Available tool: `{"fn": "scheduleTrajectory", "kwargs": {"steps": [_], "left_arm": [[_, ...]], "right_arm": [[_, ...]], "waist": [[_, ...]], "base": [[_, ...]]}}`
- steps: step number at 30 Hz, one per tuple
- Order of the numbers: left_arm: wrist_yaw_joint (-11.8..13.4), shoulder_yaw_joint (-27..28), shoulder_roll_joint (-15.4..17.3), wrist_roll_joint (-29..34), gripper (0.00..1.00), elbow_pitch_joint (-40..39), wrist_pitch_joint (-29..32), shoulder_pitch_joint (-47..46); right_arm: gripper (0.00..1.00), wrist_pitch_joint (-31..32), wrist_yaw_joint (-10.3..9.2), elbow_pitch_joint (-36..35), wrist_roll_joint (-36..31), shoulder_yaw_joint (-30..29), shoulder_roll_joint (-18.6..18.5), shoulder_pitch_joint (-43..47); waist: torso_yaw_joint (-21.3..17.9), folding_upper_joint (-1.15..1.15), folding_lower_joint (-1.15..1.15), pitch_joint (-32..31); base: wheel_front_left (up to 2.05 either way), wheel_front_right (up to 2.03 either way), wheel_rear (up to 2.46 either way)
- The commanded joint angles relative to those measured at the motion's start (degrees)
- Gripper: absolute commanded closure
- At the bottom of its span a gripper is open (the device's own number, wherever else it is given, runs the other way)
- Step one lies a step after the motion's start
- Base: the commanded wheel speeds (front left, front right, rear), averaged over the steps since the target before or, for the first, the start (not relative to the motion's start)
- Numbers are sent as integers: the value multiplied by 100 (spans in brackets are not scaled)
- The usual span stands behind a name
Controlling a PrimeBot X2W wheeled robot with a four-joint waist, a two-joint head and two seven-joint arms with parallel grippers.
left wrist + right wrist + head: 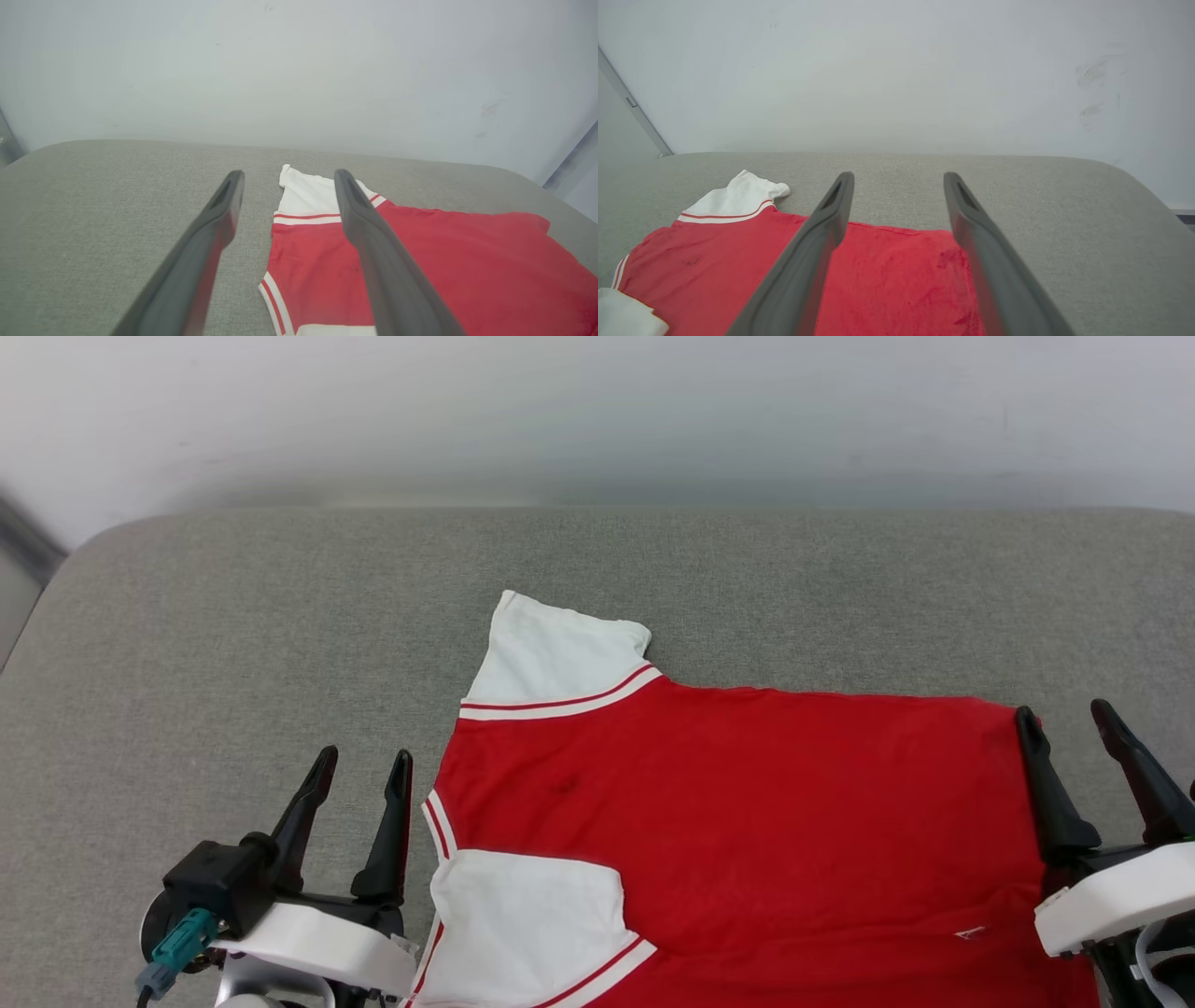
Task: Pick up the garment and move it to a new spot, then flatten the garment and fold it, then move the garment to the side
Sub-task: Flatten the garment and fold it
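The garment point(738, 812) is a red jersey with white panels and red-white striped trim, lying flat on the grey cushion, its near part cut off by the bottom edge. It also shows in the left wrist view point(467, 270) and the right wrist view point(887, 280). My left gripper point(367, 765) stands open just left of the garment's left edge, nothing between its fingers point(210, 233). My right gripper point(1069, 719) is open at the garment's far right corner, its left finger point(1046, 784) over the red cloth; whether it touches is unclear. Both hold nothing.
The grey fabric cushion point(233, 644) spreads wide to the left and beyond the garment, with rounded far corners. A pale wall point(597, 411) rises right behind it. A narrow bare strip of cushion lies right of the garment.
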Motion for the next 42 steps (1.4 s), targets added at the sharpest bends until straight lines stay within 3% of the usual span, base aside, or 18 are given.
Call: {"fn": "scheduleTrajectory", "kwargs": {"steps": [1, 6, 10, 19, 26, 31, 34, 37, 42], "left_arm": [[-115, 94, -81, 107, 0, 28, -39, -6], [-532, 230, -209, 315, 0, 254, -34, -369], [-833, 147, 41, 423, 0, 508, 248, -1059], [-1467, 28, 802, 17, 0, 839, 2545, -3147], [-1672, -204, 1503, -600, 0, 1441, 4821, -4562], [-1618, -237, 1661, -1115, 0, 1944, 6119, -5142], [-1410, -214, 1685, -1358, 0, 2137, 6779, -5368], [-1149, -166, 1697, -1479, 0, 2218, 7153, -5435], [-972, -231, 1758, -1443, 0, 2335, 7414, -5409]], "right_arm": [[0, -87, -2, 42, -17, 46, 47, 9], [0, -251, -2, 114, 2, 133, 126, -194], [0, -298, -2, 82, -20, 164, 138, -365], [0, -301, -2, -23, 27, 401, 246, -798], [0, -458, -2, 92, 88, 511, 366, -964], [0, -596, -2, 304, 20, 629, 366, -1019], [0, -665, -2, 389, 51, 667, 404, -1077], [0, -695, -2, 478, 92, 715, 414, -1111], [0, -766, -2, 552, 130, 827, 431, -1170]], "waist": [[-39, 0, 0, 52], [-174, 0, 0, 316], [-337, 0, 0, 679], [-847, 0, 0, 1568], [-1260, 0, 0, 2046], [-1466, 0, 0, 2260], [-1577, 0, 0, 2368], [-1670, 0, 0, 2470], [-1785, 0, 0, 2624]], "base": [[0, 0, 0], [0, 0, 0], [0, 0, 0], [0, 0, 0], [0, 0, 0], [0, 0, 0], [0, 0, 0], [0, 0, 0], [0, 0, 0]]}}
